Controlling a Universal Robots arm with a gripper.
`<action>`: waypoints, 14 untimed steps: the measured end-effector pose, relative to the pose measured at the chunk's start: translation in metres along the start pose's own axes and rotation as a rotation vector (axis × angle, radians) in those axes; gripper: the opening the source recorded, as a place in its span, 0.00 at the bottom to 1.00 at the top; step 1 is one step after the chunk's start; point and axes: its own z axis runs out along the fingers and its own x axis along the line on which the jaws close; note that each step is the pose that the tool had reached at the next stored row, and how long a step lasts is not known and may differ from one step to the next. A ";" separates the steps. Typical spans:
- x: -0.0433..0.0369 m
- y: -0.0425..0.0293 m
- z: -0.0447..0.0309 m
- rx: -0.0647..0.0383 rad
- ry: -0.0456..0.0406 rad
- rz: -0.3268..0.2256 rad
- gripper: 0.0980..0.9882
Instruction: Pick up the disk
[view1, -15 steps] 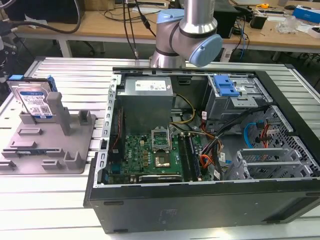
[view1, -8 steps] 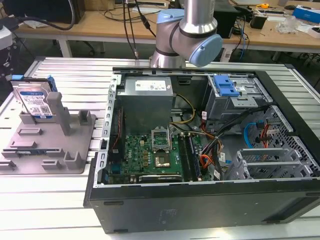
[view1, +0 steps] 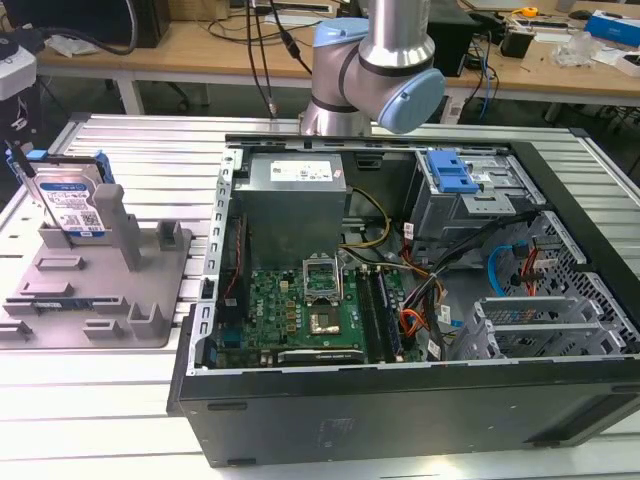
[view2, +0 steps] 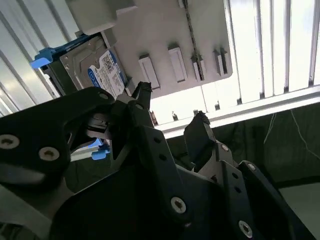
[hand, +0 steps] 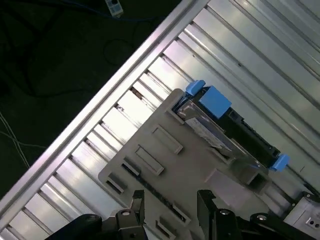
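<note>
- On the exterior view's left, a grey fixture (view1: 100, 292) sits on the ribbed metal bench (view1: 150, 160). It holds the disk (view1: 72, 205), which stands on edge at the fixture's far corner, label towards the camera, leaning against an upright post.
- Open computer case (view1: 400, 405), just beside the fixture on the exterior view's right. It contains a motherboard (view1: 310, 310), a power supply (view1: 295, 190) and a blue-handled drive cage (view1: 450, 178).
- Robot arm (view1: 385, 60), behind the case.
- Gripper (view2: 171, 106) in the second wrist view, hovering above the fixture. The two fingers (view2: 141, 97) are apart with nothing between them — touching neither fixture nor disk.
- First wrist view: the disk is seen edge-on, a blue rail at each end, seated in the fixture — clear of the fingertips.
</note>
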 end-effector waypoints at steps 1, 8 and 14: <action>-0.0001 0.0000 0.0000 0.000 0.0010 -0.026 0.50; -0.0006 -0.0006 0.0000 0.002 0.0052 -0.194 0.50; -0.0006 -0.0006 0.0000 0.003 0.0102 -0.353 0.50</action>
